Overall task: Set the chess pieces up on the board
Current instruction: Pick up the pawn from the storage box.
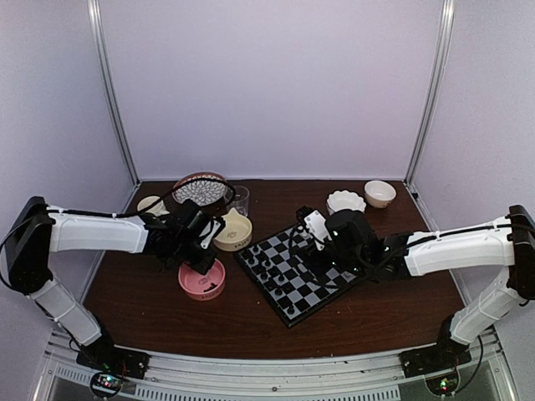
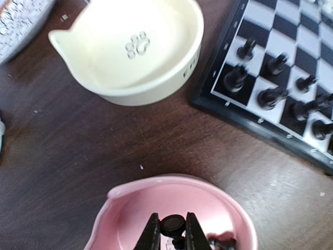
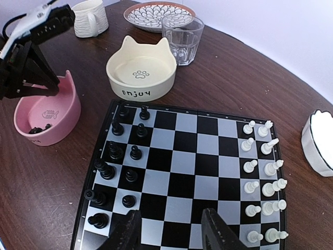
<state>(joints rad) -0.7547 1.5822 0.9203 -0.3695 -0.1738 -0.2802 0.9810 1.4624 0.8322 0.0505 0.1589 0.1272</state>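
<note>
Right gripper: jaws apart over board's near edge, nothing between them. Black pieces in two files on the left, white pieces in two files on the right. Pink bowl left of board, a few black pieces inside, left gripper at its far rim. Beyond: cream bowl, glass, plate, mug. White bowl at right edge.

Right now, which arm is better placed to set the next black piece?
Left: left hand sits in the pink bowl, shut on a black piece. Right hand hangs open and empty over the board.
</note>
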